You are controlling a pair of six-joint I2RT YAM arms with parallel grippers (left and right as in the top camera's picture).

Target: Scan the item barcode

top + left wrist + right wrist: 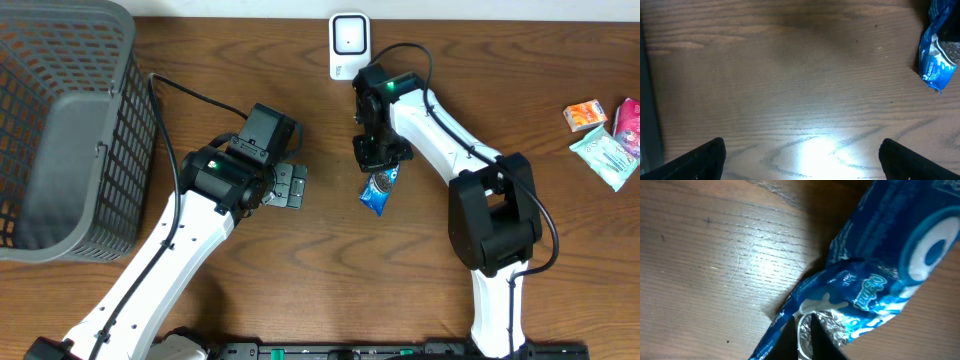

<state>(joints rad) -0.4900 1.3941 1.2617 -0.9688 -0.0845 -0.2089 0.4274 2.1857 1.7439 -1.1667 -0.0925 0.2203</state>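
The item is a blue snack packet (pixel 380 192) with white print and a blue crimped end. It hangs just below my right gripper (pixel 381 158) at the table's centre. In the right wrist view, the right gripper (pixel 805 325) is shut at the packet's (pixel 880 265) round grey picture, and the rest of the packet trails away over the wood. The white barcode scanner (pixel 349 45) stands at the table's far edge, just behind the right arm. My left gripper (pixel 292 186) hovers left of the packet, open and holding nothing. In the left wrist view, the left gripper (pixel 801 155) spans bare wood, with the packet (pixel 939 55) at the upper right.
A grey mesh basket (pixel 60 130) fills the far left of the table. Several small snack packets (pixel 605 135) lie at the far right edge. A black cable (pixel 190 92) runs from the basket side to the left arm.
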